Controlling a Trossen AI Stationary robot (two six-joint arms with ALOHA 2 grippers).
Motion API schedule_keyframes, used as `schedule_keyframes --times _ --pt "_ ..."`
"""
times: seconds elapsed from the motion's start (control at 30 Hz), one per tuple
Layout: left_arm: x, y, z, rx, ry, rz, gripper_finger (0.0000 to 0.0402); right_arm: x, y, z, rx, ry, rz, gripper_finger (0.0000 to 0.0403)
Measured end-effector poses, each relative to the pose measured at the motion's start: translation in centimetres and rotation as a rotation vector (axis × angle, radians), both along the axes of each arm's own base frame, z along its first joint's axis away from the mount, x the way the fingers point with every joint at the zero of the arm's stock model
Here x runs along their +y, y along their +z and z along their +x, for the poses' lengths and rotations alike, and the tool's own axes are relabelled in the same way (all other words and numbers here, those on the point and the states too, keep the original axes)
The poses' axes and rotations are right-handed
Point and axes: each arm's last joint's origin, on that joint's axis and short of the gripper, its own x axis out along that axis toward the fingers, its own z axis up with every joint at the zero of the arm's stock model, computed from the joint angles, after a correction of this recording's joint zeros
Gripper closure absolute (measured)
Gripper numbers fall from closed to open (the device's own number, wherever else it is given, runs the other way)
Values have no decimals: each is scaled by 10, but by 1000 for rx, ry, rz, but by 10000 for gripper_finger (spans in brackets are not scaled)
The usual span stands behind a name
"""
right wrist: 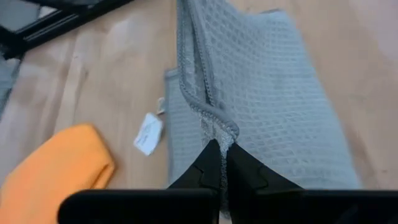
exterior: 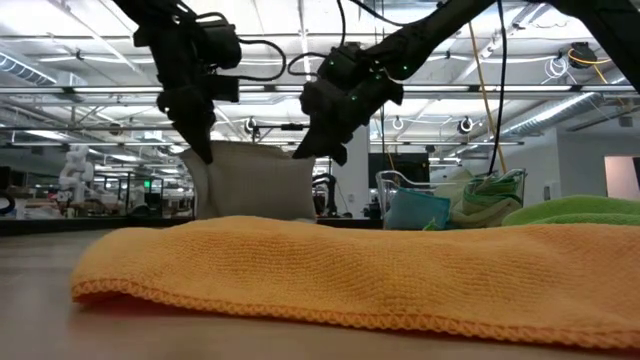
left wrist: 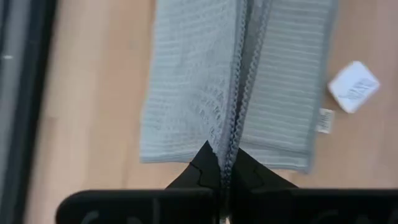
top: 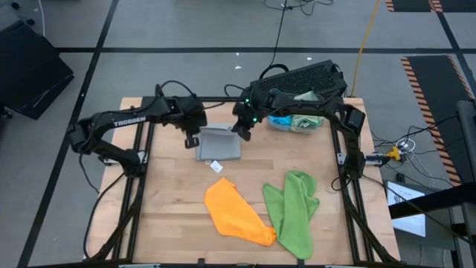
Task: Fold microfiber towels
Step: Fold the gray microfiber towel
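- High view: my left gripper (top: 192, 138) and my right gripper (top: 242, 132) sit at the far half of the table (top: 178, 201), each clenched on an upper corner of the grey towel (top: 219, 144). The towel spans the gap between them and drapes toward the near side. A small white tag (top: 216, 166) lies on the wood just nearer than the towel. The orange towel (top: 234, 212) and the lime green towel (top: 294, 208) lie crumpled, well nearer than both grippers, side by side. A clear bin (top: 296, 121) with more cloths stands just beyond my right gripper.
- Low view: my left gripper (exterior: 200, 150) and right gripper (exterior: 320, 145) hold the grey towel (exterior: 250, 180) raised, its lower part hanging to the table. The orange towel (exterior: 330, 275) fills the foreground; the clear bin (exterior: 450, 200) stands to the side of my right gripper.
- Left wrist view: my left fingers (left wrist: 202, 171) are pinched shut on the doubled hemmed edge of the grey towel (left wrist: 186, 87); the white tag (left wrist: 353, 87) lies beside the towel.
- Right wrist view: my right fingers (right wrist: 208, 165) are pinched shut on a bunched hem of the grey towel (right wrist: 267, 93). The tag (right wrist: 148, 134) and the orange towel (right wrist: 53, 168) lie off to one side.
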Motion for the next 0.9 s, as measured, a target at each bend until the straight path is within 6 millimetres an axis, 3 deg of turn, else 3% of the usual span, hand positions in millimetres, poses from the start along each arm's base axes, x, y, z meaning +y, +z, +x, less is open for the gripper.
schedule_keyframes --times 0.5,0.9 --pt "-19 -42 -4 -13 -10 -192 396 35 -23 3 40 80 16 400" --pt "-32 -60 2 -94 -56 -174 397 52 -45 -3 88 115 -74 399"
